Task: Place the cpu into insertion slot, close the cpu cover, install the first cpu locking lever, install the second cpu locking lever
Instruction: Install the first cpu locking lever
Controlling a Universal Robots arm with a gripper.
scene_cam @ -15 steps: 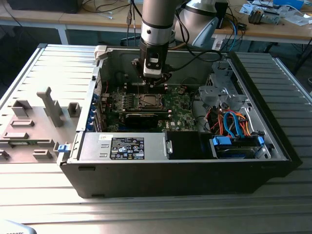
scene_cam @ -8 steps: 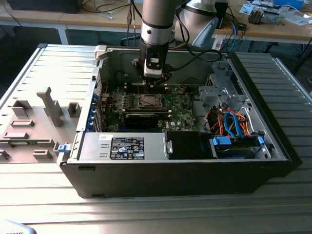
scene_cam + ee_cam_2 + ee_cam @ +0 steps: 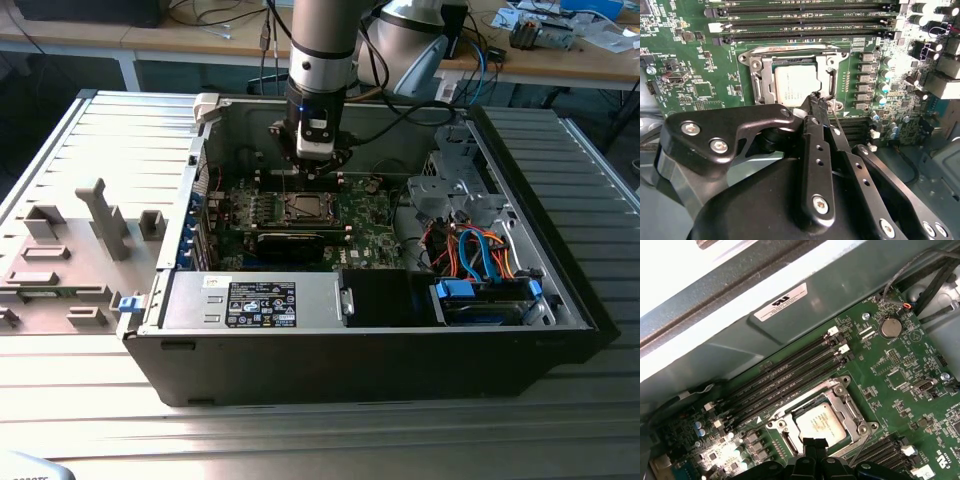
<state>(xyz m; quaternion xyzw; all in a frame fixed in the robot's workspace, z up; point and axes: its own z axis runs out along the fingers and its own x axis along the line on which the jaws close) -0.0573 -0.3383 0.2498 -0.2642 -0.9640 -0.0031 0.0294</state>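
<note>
We see the black gripper point(image 3: 819, 100) hanging inside the open black computer case point(image 3: 520, 330), low over the green motherboard point(image 3: 370, 215). Its fingers point(image 3: 812, 106) are drawn narrow, pinched on a thin silvery wire lever point(image 3: 836, 120) beside the socket. The pale silver square cpu point(image 3: 820, 421) lies flat in the dark silver-rimmed insertion slot point(image 3: 854, 410), amid the motherboard beside the long black memory slots point(image 3: 790, 367). The thin silvery cpu cover frame point(image 3: 757, 80) lies down around the chip in both wrist views. The case lies on a grey ribbed desk point(image 3: 90, 380), near its middle.
</note>
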